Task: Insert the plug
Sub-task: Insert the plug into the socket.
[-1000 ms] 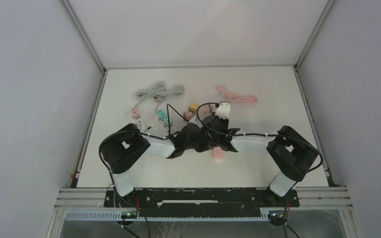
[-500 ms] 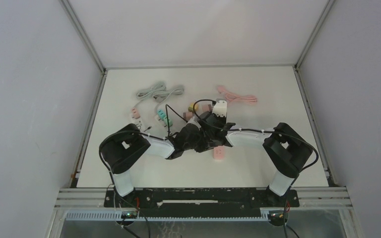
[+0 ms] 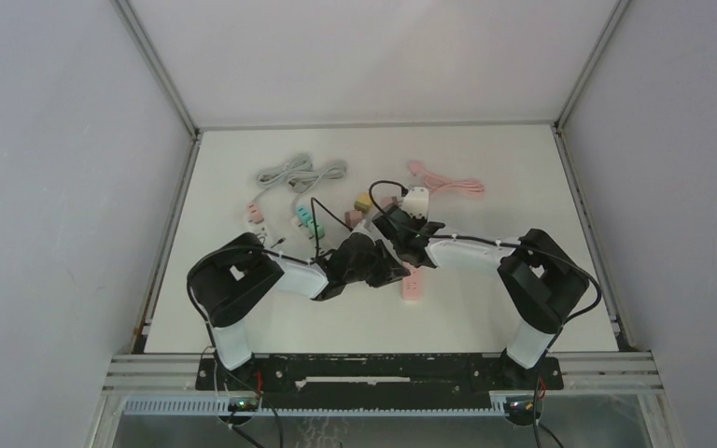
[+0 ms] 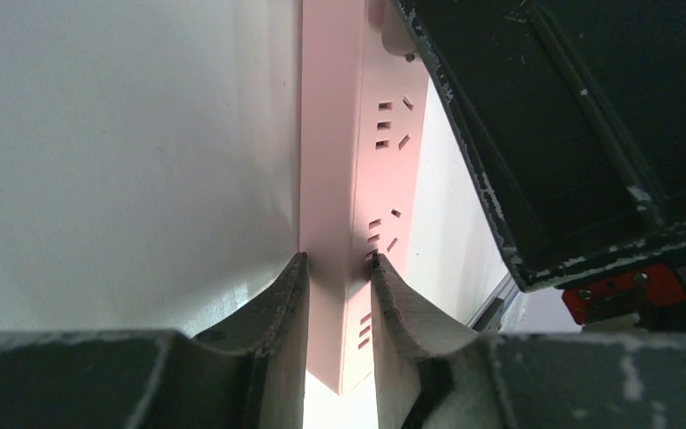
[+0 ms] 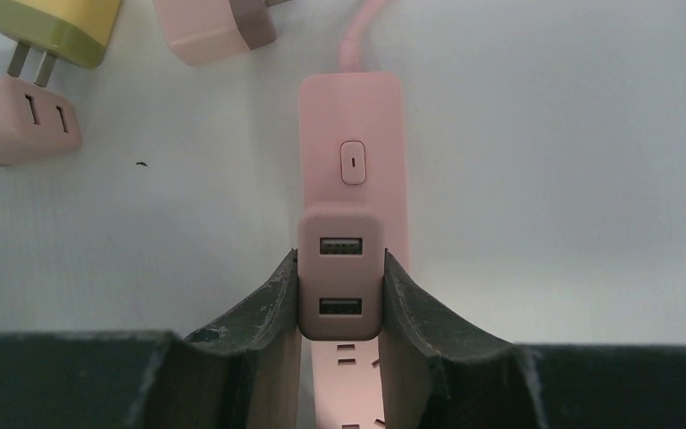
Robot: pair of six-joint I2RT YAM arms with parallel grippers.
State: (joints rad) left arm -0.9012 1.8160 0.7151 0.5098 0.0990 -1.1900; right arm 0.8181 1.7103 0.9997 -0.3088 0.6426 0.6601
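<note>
A pink power strip [image 5: 352, 134] lies flat on the white table; its near end shows in the top view [image 3: 412, 286]. My left gripper [image 4: 339, 277] is shut on the strip [image 4: 357, 179], gripping its long sides near one end. My right gripper [image 5: 340, 295] is shut on a pink USB charger plug [image 5: 340, 268] with two USB ports. The plug sits directly over the strip, just below its switch; I cannot tell how deep its prongs sit. In the top view both grippers, left [image 3: 385, 271] and right [image 3: 400, 245], meet mid-table.
A yellow plug [image 5: 49, 27] and two pink plugs [image 5: 18, 121] lie left of the strip's cord end. Grey cables [image 3: 299, 173], a green plug [image 3: 306, 221] and a pink cable [image 3: 443, 182] lie farther back. The right arm's black body [image 4: 572, 134] hangs close by.
My right gripper has turned slightly, keeping the plug over the strip beside the left gripper. The left arm and the strip have stayed put.
</note>
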